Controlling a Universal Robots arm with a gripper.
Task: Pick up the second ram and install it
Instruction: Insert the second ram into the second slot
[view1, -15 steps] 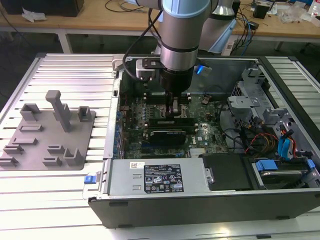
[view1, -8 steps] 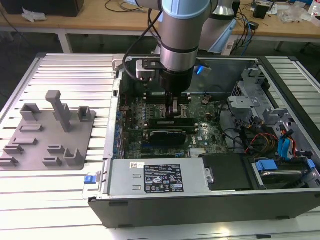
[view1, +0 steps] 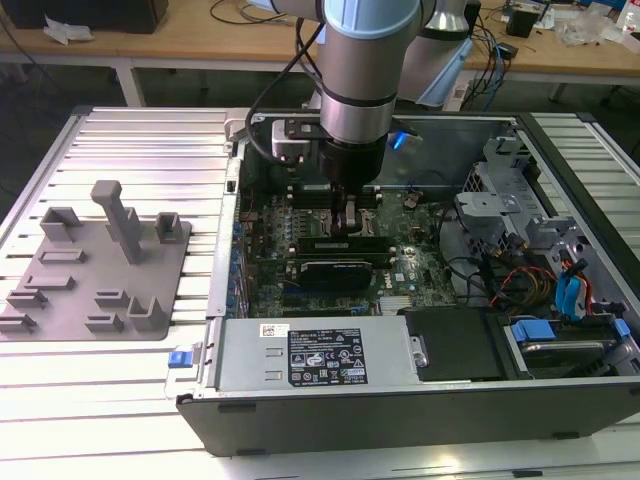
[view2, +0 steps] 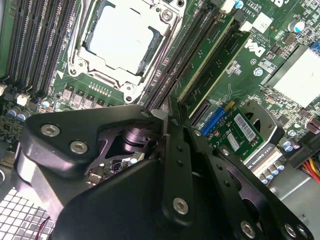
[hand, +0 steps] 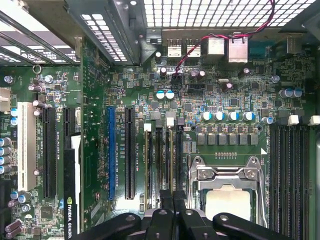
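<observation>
Open computer case (view1: 400, 400) lies on the slatted bench, motherboard (hand: 235, 100) exposed. The arm (view1: 360, 60) reaches straight down into it. The gripper (view1: 350, 222) sits low over the memory slots beside the CPU socket (view2: 120, 40). Fingers (view2: 177, 145) are drawn together, no gap visible. The second ram (view2: 212, 57) stands in a slot, running out from under the fingertips. Pinched or merely touched: cannot tell.
</observation>
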